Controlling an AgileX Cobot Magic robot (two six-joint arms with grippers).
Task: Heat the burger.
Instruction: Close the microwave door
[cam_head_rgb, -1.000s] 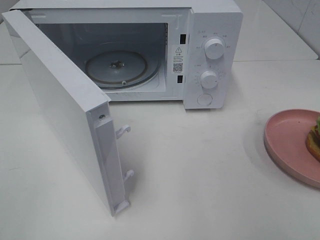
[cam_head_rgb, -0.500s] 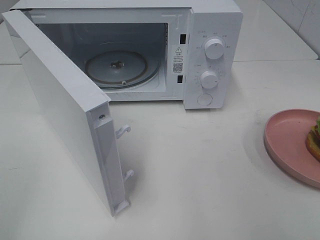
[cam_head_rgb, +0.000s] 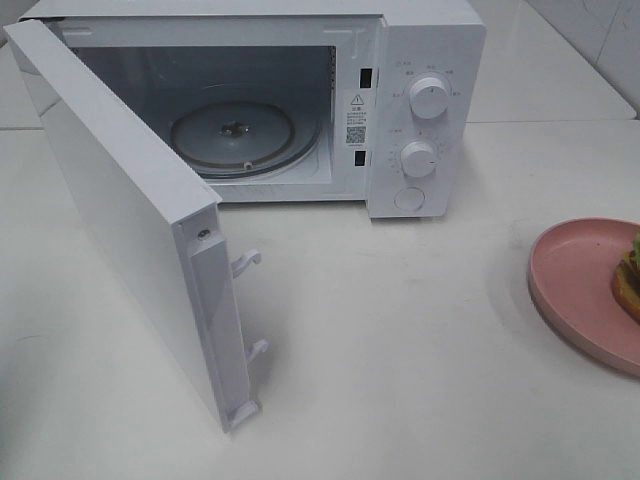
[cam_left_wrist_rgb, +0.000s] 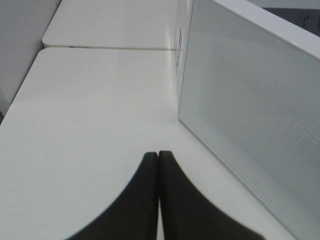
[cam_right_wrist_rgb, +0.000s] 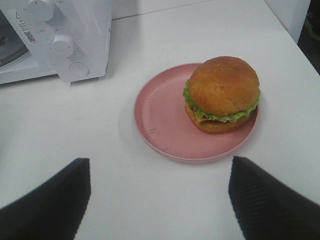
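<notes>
One burger (cam_right_wrist_rgb: 222, 93) is seen on one plate (cam_right_wrist_rgb: 165, 125), at 4 o'clock from the microwave (cam_head_rgb: 420, 60), whose door (cam_head_rgb: 130, 230) stands open. The right gripper (cam_right_wrist_rgb: 157, 195) is spread wide, near the plate; it should be lowered squarely around the bun. The left gripper (cam_left_wrist_rgb: 158, 157) is pressed together, empty. Two knobs are counted.

Nothing I can see from the high camera has shifted across these frames. The one change is my left gripper (cam_left_wrist_rgb: 158, 156): its jaws have come fully together, empty, beside the microwave door (cam_left_wrist_rgb: 250, 110).
</notes>
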